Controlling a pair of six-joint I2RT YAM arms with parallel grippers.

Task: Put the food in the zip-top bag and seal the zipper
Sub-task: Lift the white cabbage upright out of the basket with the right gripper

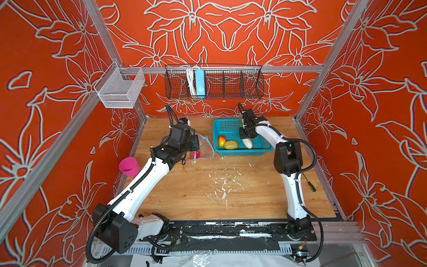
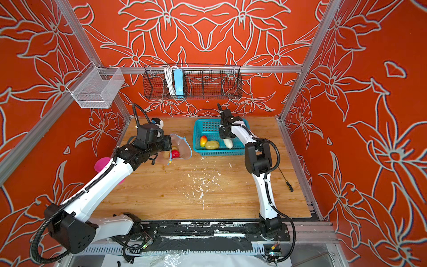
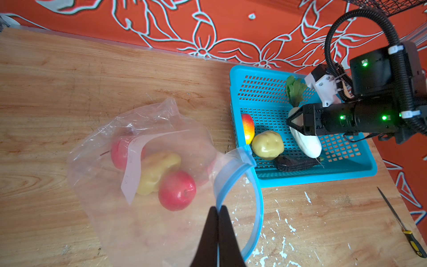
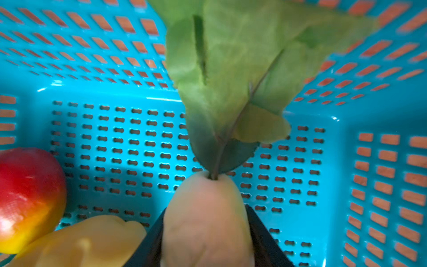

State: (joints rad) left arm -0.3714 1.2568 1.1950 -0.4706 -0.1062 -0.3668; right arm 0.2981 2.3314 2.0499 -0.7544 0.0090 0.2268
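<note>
Bright, even light; soft shadows; right wrist view blurred (close-up).

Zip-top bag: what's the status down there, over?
Left gripper shut on zipper, bag mouth open. Right gripper shut on white vegetable in basket. Two red balls, one yellow lump bagged.

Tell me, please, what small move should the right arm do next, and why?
Probably lift straight up: the right gripper has its jaws around the white radish in the basket, and the left gripper holds the bag mouth open.
</note>
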